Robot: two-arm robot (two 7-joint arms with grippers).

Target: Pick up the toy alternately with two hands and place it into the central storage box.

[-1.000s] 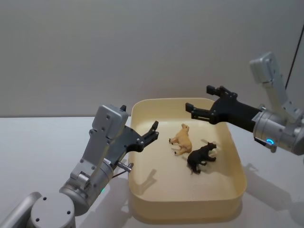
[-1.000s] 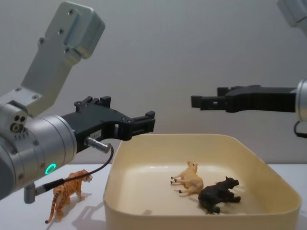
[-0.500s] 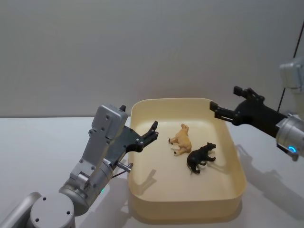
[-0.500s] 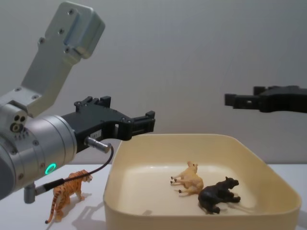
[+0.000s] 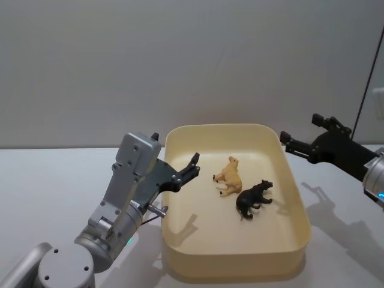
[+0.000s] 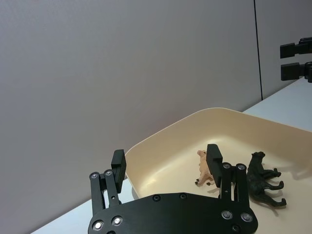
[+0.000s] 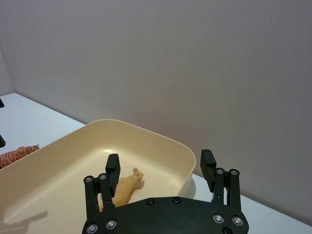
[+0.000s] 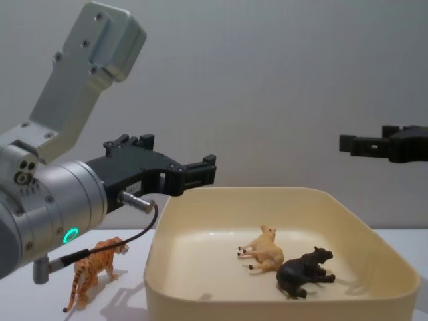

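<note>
While the tan toy (image 5: 230, 176) and black toy (image 5: 254, 198) already lie inside the box (image 5: 240, 264), both grippers hover empty with fingers spread: the left gripper (image 6: 165, 156) over its left rim, the right gripper (image 7: 161, 160) beyond its right rim. Next, probably, the left gripper must descend on the tiger (image 8: 93, 271) outside the left wall.

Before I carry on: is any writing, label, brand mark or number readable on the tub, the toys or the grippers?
No text can be read anywhere.
The storage box has plain cream walls.
The tan toy, black toy and striped tiger toy carry no markings.
The left gripper and right gripper, both with jaws open, show bare black plates and screws.
The green ring light is a plain glow, not a sign.
</note>
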